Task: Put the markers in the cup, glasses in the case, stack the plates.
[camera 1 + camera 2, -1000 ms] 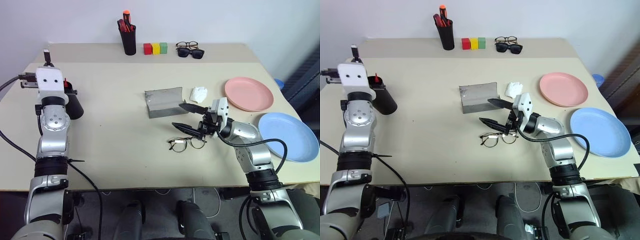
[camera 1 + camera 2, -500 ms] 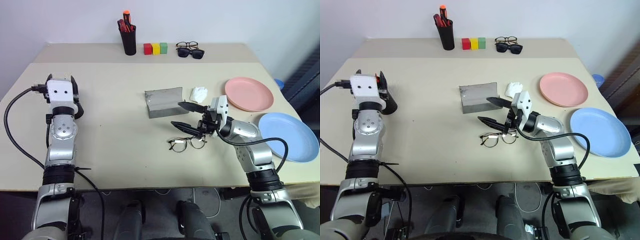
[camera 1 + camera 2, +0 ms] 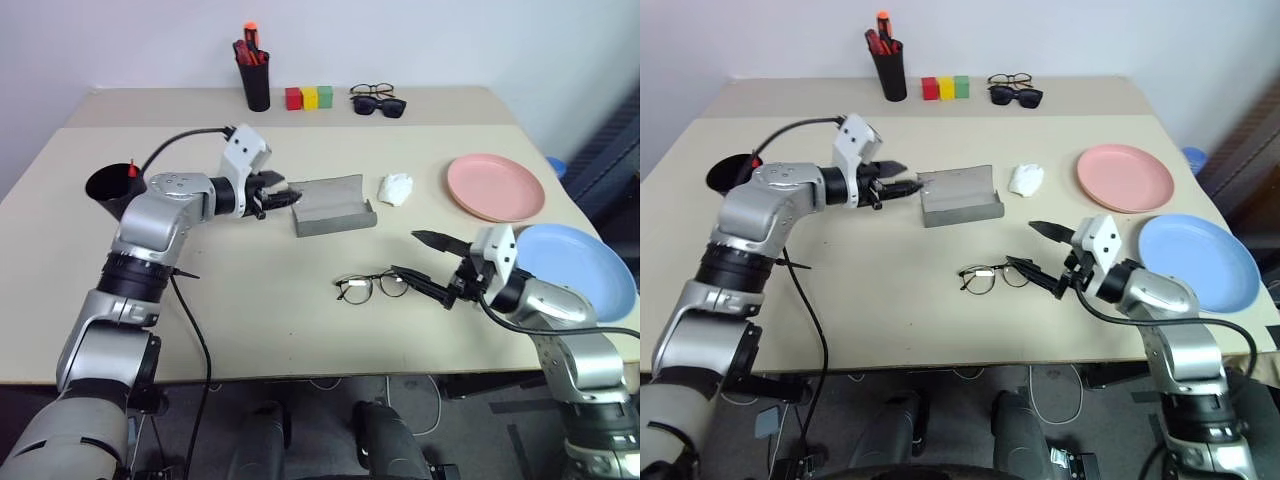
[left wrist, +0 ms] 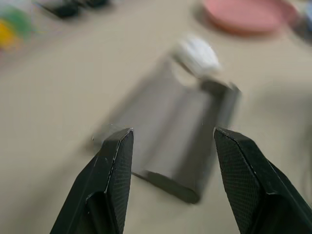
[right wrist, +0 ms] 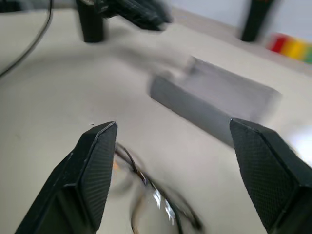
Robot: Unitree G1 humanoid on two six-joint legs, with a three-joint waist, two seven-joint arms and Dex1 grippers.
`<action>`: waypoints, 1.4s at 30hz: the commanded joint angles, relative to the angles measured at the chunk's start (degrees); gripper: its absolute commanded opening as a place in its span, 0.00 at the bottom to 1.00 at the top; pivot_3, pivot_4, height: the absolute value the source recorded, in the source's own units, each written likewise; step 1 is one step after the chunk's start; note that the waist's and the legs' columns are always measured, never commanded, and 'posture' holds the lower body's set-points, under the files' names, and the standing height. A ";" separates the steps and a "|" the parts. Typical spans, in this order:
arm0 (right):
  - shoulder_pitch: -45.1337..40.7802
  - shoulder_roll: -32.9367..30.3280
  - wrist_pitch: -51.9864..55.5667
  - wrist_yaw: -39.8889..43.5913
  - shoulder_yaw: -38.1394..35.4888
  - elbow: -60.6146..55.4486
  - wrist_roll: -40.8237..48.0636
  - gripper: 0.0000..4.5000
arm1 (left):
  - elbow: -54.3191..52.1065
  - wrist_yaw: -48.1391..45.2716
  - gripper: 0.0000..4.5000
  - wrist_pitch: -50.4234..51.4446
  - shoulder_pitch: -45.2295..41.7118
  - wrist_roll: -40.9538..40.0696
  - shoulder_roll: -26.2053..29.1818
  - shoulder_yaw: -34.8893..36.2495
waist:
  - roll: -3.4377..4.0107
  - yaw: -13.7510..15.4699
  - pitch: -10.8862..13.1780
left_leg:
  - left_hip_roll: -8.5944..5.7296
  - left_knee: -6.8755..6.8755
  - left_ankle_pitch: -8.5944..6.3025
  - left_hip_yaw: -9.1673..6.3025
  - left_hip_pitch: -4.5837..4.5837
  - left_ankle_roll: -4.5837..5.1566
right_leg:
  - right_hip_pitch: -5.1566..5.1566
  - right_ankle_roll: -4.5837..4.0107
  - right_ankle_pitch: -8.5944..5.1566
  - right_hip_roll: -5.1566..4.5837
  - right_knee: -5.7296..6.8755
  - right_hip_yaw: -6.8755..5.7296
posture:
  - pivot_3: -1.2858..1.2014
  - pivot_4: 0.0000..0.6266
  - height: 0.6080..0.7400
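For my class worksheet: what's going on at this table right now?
A two-armed robot is tidying a table. Its left gripper is open at the end of the open grey case. Its right gripper hangs open beside the wire-framed glasses, which lie on the table, not yet in the case. A marker stands in the black cup. The pink plate and blue plate lie side by side, unstacked.
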 commanded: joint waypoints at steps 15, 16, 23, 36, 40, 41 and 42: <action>16.49 3.18 -0.22 -13.28 -9.76 -17.53 1.28 0.83 | 42.95 -13.38 0.53 -24.11 -20.22 22.23 -16.24 -6.45 | -0.05 1.40 0.03 | 0.00 0.16 -0.12 0.07 -0.20 0.19 | -0.05 0.01 0.00 -0.07 -0.16 0.01 | 0.52 0.24 1.00; 16.59 3.19 -0.14 -13.59 -9.74 -17.83 1.32 0.83 | 43.34 -12.87 0.47 -24.21 -20.29 22.98 -16.63 -6.29 | -0.06 1.54 0.03 | 0.00 0.17 -0.12 0.06 -0.21 0.19 | -0.04 0.02 -0.01 -0.07 -0.16 0.01 | 0.52 0.24 1.00; 16.74 3.01 0.37 -15.14 -9.27 -18.98 1.47 0.83 | 44.30 -11.97 0.01 -24.44 -20.75 24.81 -18.14 -3.87 | -0.06 1.63 0.04 | -0.01 0.27 -0.16 0.06 -0.24 0.26 | -0.01 0.01 0.00 -0.07 -0.16 0.01 | 0.52 0.24 1.00; 14.95 2.31 0.22 -15.06 -8.33 -17.23 0.99 0.83 | 38.02 -26.26 0.01 -23.70 -18.33 24.36 -15.21 -2.54 | -0.05 1.50 0.04 | -0.01 0.38 -0.20 0.06 -0.25 0.31 | 0.01 0.01 0.00 -0.06 -0.11 0.01 | 0.52 0.24 1.00; 15.26 2.42 -0.13 -14.68 -8.02 -16.66 0.82 0.83 | 29.00 -31.55 0.01 -19.88 -13.44 24.14 -12.35 -3.56 | -0.01 1.44 0.01 | 0.00 0.38 -0.21 0.06 -0.21 0.33 | 0.03 0.00 0.00 -0.07 -0.07 0.02 | 0.52 0.24 1.00; 15.25 2.45 -0.28 -14.57 -7.93 -16.40 0.74 0.83 | 25.88 -32.50 0.01 -18.83 -11.73 24.13 -11.49 -3.88 | -0.01 1.47 0.01 | 0.01 0.39 -0.21 0.05 -0.21 0.33 | 0.04 0.00 0.00 -0.07 -0.07 0.02 | 0.52 0.24 1.00; 15.21 2.49 -0.41 -14.48 -7.84 -16.15 0.69 0.83 | 23.12 -33.19 0.01 -17.81 -10.24 24.06 -10.79 -4.11 | -0.01 1.45 0.01 | 0.01 0.41 -0.21 0.05 -0.22 0.33 | 0.04 0.00 0.00 -0.06 -0.06 0.02 | 0.52 0.24 1.00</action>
